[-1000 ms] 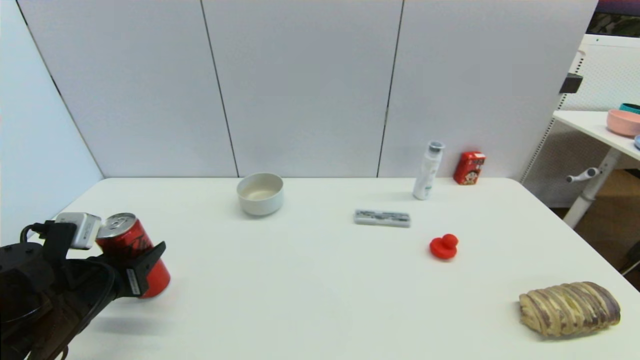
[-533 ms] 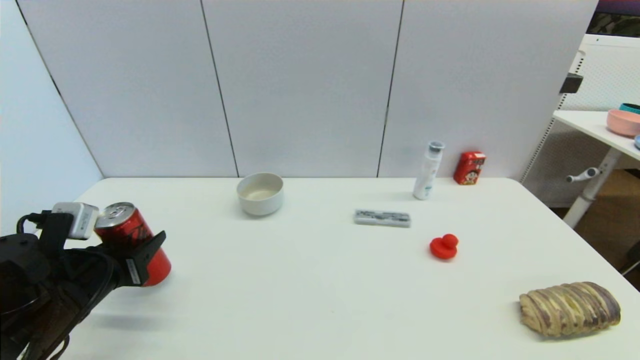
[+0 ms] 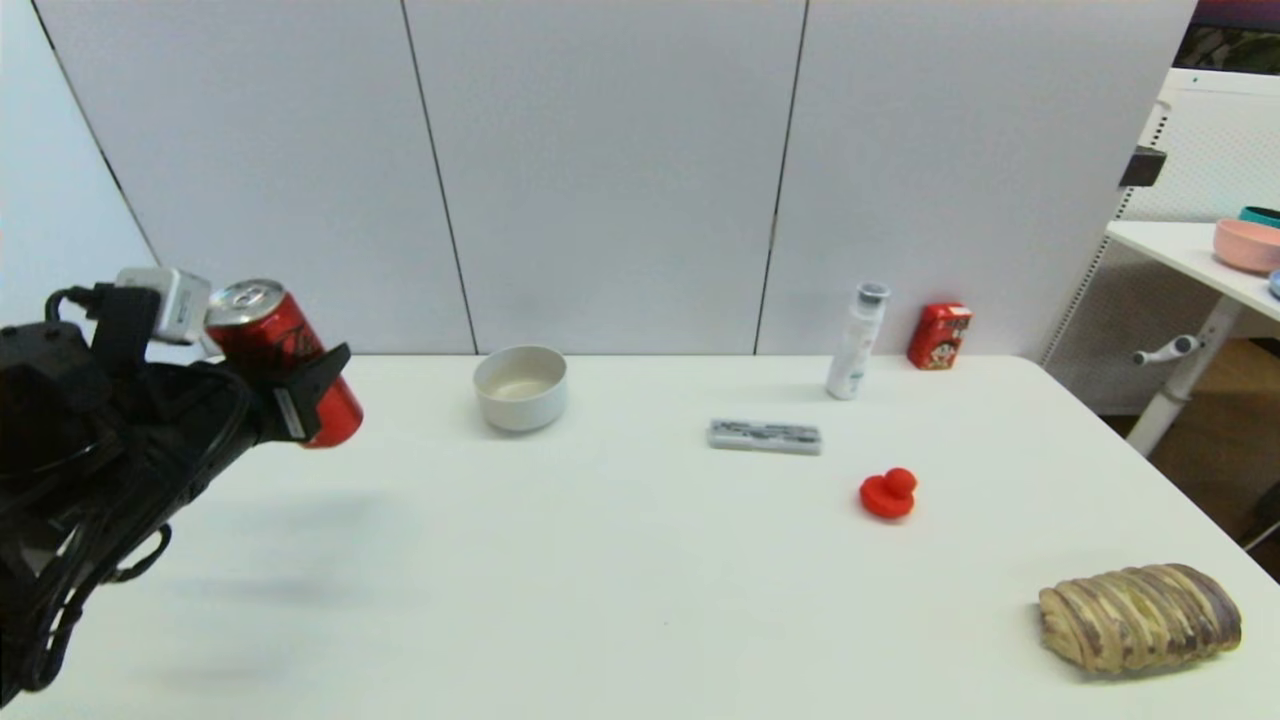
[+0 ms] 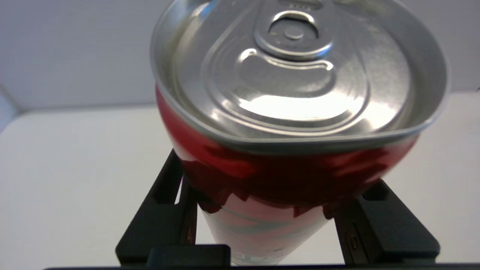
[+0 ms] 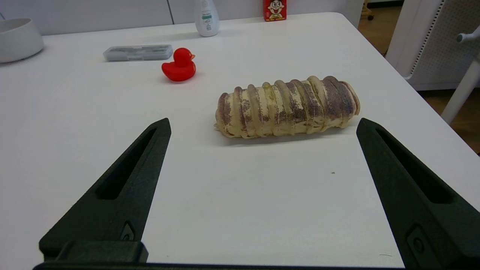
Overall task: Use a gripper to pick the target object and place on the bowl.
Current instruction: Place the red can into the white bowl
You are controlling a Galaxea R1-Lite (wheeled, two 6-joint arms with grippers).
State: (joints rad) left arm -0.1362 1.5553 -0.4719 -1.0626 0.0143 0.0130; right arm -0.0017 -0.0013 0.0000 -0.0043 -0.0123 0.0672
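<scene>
My left gripper (image 3: 305,395) is shut on the red soda can (image 3: 285,360) and holds it tilted, well above the table at the far left. In the left wrist view the can (image 4: 270,176) fills the frame, its silver top toward the camera, with a black finger on each side of its body. The off-white bowl (image 3: 520,387) stands on the table to the right of the can and farther back; it also shows in the right wrist view (image 5: 18,39). My right gripper (image 5: 262,127) is open and empty above the table's front right, out of the head view.
A grey flat case (image 3: 765,436), a red rubber duck (image 3: 888,493), a white bottle (image 3: 857,341) and a small red carton (image 3: 938,337) stand right of the bowl. A striped bread roll (image 3: 1140,615) lies front right. A side table with a pink bowl (image 3: 1246,245) is far right.
My left gripper has lifted the can clear of the table, up and slightly toward the bowl. Everything else is unmoved.
</scene>
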